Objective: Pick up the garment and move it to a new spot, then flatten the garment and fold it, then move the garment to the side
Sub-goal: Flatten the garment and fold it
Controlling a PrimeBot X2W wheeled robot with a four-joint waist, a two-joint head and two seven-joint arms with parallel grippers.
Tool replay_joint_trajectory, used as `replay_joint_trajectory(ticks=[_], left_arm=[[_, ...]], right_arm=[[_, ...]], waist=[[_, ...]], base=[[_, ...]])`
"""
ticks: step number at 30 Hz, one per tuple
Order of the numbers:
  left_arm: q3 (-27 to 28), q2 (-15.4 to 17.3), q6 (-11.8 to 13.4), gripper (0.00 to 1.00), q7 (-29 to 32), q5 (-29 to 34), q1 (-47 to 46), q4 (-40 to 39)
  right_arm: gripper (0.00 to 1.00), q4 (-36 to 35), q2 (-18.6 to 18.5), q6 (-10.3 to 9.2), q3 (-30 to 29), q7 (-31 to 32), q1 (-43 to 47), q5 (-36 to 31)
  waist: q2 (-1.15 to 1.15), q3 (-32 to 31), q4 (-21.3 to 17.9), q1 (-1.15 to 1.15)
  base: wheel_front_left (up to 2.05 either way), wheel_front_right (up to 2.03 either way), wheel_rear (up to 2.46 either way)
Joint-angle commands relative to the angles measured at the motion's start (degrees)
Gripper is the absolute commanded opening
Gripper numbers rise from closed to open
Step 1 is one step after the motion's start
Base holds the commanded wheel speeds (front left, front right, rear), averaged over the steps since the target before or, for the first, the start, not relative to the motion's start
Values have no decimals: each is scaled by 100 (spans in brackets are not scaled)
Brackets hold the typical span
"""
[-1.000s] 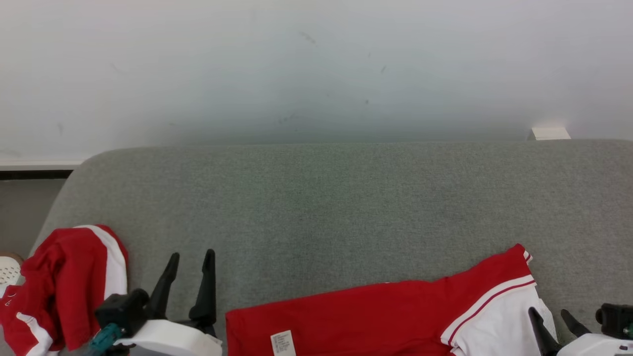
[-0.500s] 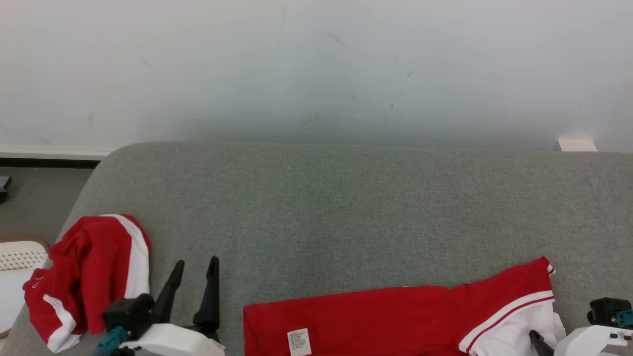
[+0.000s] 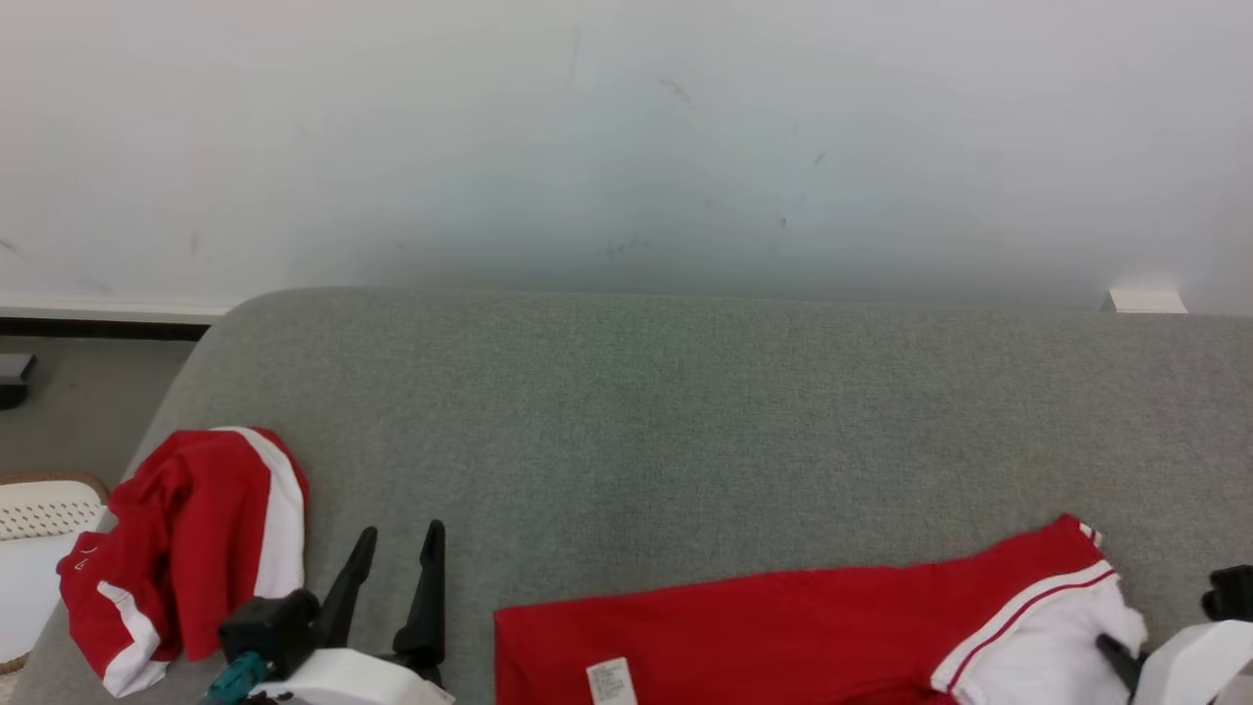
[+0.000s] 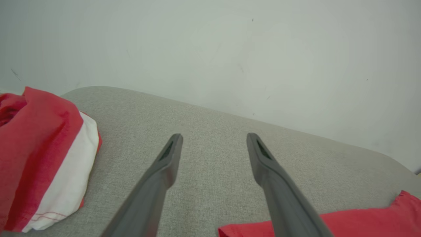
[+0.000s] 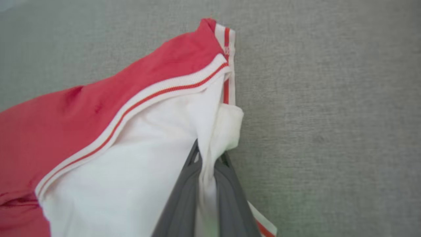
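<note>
The right gripper (image 5: 210, 153) is seen clamped on the white corner of the red garment (image 3: 783, 627), which is laid long-ways across the grey sofa (image 3: 626, 411) toward the left gripper (image 3: 400, 531), which is held spread wide near its other end.

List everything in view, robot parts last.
spread garment: one, red with white panel, flat on the sofa's near right
label: one, white, on the spread garment's near edge
bunched garment: one, red and white, sofa's left end
sofa: one, grey, across the scene
wall: one, white, behind the sofa
perforated object: one, white, far left beside the sofa
small block: one, white, behind the sofa at right
left gripper: one, dark fingers, open over the sofa between the garments
right gripper: one, dark fingers, shut on the spread garment's white part
</note>
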Motion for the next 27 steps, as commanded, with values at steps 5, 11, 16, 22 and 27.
replay_joint_trajectory(ticks=[5,11,16,22,27], left_arm=[[77,-23,-37,100,0,51,79,21],[152,-44,-47,100,0,97,130,-7],[180,-47,-73,100,0,111,116,1],[182,-49,-108,100,0,139,19,58],[183,-55,-130,100,0,147,-23,130]], right_arm=[[0,-131,-580,-12,-668,-201,87,-329],[0,-857,-425,-12,-1236,-225,367,-779],[0,-1849,-55,-11,-1268,-18,648,-799],[0,-3322,498,-11,-681,408,1107,-744],[0,-3790,878,-11,56,565,1240,-661]], waist=[[0,-7,-78,0],[0,-12,-192,0],[0,-5,-226,0],[0,-8,-84,0],[0,-17,149,0]], base=[[0,0,0],[0,0,0],[0,0,0],[0,0,0],[0,0,0]])
